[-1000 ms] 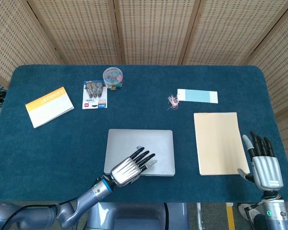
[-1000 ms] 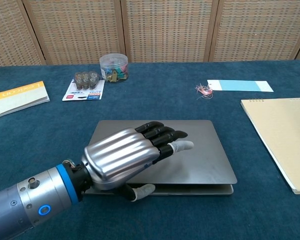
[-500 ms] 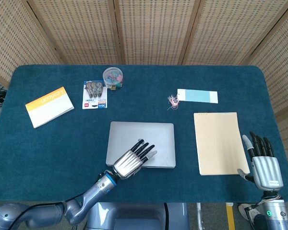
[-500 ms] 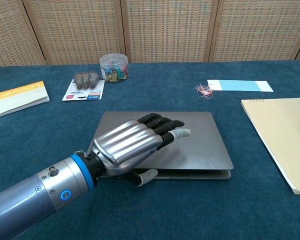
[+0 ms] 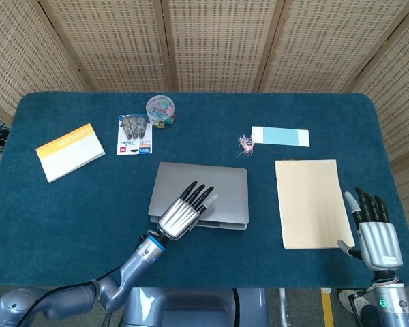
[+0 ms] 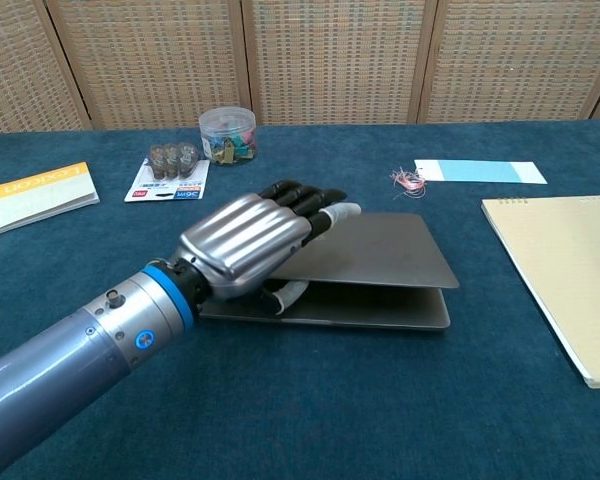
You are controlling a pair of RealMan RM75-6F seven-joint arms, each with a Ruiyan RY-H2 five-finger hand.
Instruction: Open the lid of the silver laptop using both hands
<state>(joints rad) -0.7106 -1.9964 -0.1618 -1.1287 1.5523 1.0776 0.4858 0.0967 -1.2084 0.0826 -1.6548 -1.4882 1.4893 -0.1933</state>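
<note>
Head view: we see the silver laptop [image 5: 203, 193] at table center, lid slightly raised. Left hand [image 5: 185, 212] grips the lid's front-left edge, fingers flat on top. Right hand [image 5: 375, 231] sits at 4 o'clock by the tan notepad [image 5: 312, 201], fingers extended, holding nothing.

Chest view: left hand [image 6: 248, 243] at 9 o'clock of the laptop [image 6: 370, 255], thumb under the lid, a gap open at the front.
</note>
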